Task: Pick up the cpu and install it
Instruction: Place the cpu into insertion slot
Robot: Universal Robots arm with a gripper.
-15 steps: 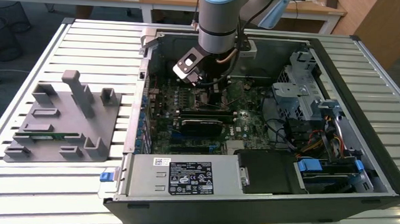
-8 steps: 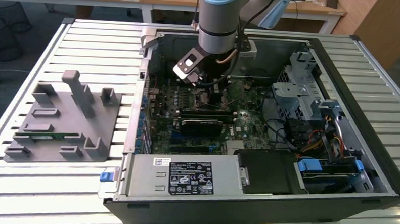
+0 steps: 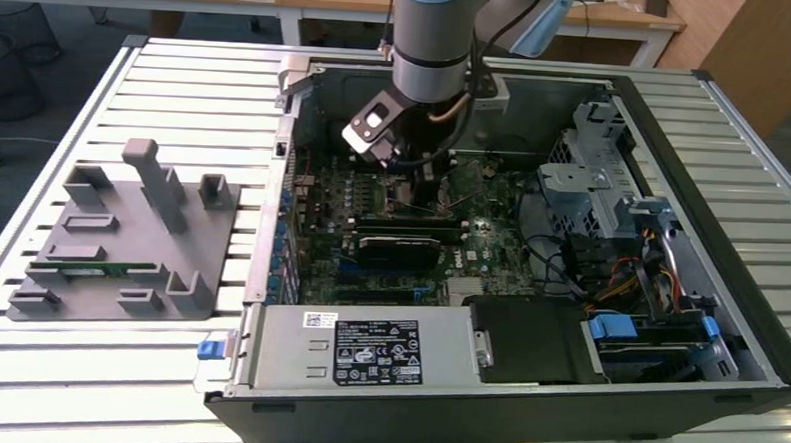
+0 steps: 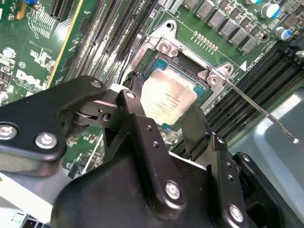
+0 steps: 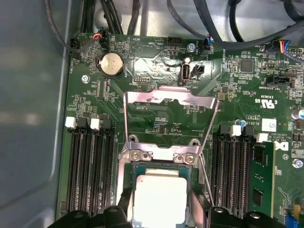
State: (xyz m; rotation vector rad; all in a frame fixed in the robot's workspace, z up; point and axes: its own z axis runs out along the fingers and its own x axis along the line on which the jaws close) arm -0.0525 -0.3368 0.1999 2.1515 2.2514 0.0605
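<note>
1. One chip [image 5: 159, 195] lies flat in its socket [image 5: 162, 156], with the socket's rim close along every edge, so I see almost no room sideways.
2. My gripper [image 4: 164, 111] sits low around the chip. I cannot tell whether it clamps the chip or stands loose of it.
3. One hinged metal frame [image 5: 168, 102] stands raised just beyond the socket. One thin lever rod [image 4: 256, 107] juts out sideways over the slots. These two crowd the nearest space.
4. Two banks of long black slots [image 5: 90, 175] flank the socket, one on each side. One green card [image 5: 262, 185] stands at the outer edge of one bank.
5. Farther along the board I count one coin battery [image 5: 111, 64], with bare board between it and the raised frame. Black cables [image 5: 115, 16] hang over the board's far edge.
6. In the exterior view the arm [image 3: 430, 43] comes down through the open top of the computer case [image 3: 494, 426], whose walls close in on all sides. Just beside the case, on the exterior view's left, one grey holder [image 3: 127, 240] rests on the slatted table [image 3: 174, 82] and carries one green stick [image 3: 93, 265].
</note>
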